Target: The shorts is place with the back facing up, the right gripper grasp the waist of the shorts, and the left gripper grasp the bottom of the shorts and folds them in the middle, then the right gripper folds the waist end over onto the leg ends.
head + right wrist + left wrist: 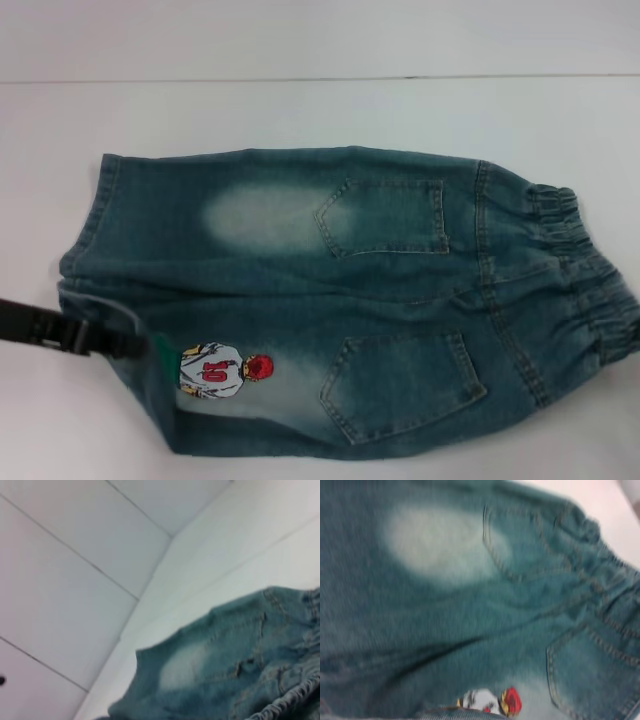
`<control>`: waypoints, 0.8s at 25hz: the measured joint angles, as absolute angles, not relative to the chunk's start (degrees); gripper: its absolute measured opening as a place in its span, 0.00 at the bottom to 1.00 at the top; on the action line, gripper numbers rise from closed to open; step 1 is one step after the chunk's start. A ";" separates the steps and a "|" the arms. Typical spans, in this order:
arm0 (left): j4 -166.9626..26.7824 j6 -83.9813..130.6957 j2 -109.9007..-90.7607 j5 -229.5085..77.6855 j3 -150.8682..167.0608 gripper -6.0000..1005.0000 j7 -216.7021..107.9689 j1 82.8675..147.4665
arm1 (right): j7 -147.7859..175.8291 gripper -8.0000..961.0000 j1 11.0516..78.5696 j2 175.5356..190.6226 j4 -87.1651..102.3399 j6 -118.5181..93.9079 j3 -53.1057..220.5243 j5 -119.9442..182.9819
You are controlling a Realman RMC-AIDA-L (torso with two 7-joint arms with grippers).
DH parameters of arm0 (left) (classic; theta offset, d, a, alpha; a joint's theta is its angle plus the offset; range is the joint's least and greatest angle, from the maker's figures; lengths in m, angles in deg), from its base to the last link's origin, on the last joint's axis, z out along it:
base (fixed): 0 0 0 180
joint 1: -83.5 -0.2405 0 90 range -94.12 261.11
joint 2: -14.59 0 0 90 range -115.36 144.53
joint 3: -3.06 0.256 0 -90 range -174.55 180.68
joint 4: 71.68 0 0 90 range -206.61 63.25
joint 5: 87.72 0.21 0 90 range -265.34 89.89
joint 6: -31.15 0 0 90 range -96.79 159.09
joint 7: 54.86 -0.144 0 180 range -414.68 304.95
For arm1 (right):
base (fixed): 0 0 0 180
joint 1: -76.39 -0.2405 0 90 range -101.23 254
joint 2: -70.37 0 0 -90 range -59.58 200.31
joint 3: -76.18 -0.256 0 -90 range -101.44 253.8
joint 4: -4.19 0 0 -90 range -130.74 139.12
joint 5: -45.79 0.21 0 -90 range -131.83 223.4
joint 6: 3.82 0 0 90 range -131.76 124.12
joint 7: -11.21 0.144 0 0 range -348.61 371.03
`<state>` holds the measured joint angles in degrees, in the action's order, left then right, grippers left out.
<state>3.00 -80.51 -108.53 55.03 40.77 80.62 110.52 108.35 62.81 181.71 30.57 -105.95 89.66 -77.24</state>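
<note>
The faded denim shorts [340, 290] lie flat with both patch pockets up, the ruffled waist [590, 280] at the right and the leg ends [100, 215] at the left. My left gripper [130, 345] reaches in from the left edge and is shut on the near leg's hem beside the cartoon print [225, 372], where the hem is lifted slightly. Close below the camera in the left wrist view are the shorts [470, 605] and the print [492, 701]. The right gripper is out of view. Its wrist view looks across the shorts [225, 670], with the waist [295, 700] nearest.
The shorts rest on a white table [300, 110] with bare surface behind them and to the left. A pale wall [320, 35] rises behind the table's far edge. White panelled surfaces [75, 580] fill most of the right wrist view.
</note>
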 joint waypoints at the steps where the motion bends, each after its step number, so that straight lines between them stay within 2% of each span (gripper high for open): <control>1: 2.99 -80.48 -108.36 54.13 39.64 0.06 80.26 110.47 | 108.77 0.04 62.51 181.71 30.51 -106.05 89.22 -77.24; 12: -0.15 -77.66 -106.50 45.82 32.41 0.06 78.52 109.97 | 113.37 0.04 58.91 182.25 30.10 -105.61 83.84 -76.64; 20: -3.08 -71.91 -105.64 42.80 30.70 0.06 77.89 110.42 | 116.88 0.04 56.96 184.19 29.10 -104.01 81.59 -69.96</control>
<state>-3.08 -71.91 -105.64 42.80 30.70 77.89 110.42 116.88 56.96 184.19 29.10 -104.01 81.59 -69.96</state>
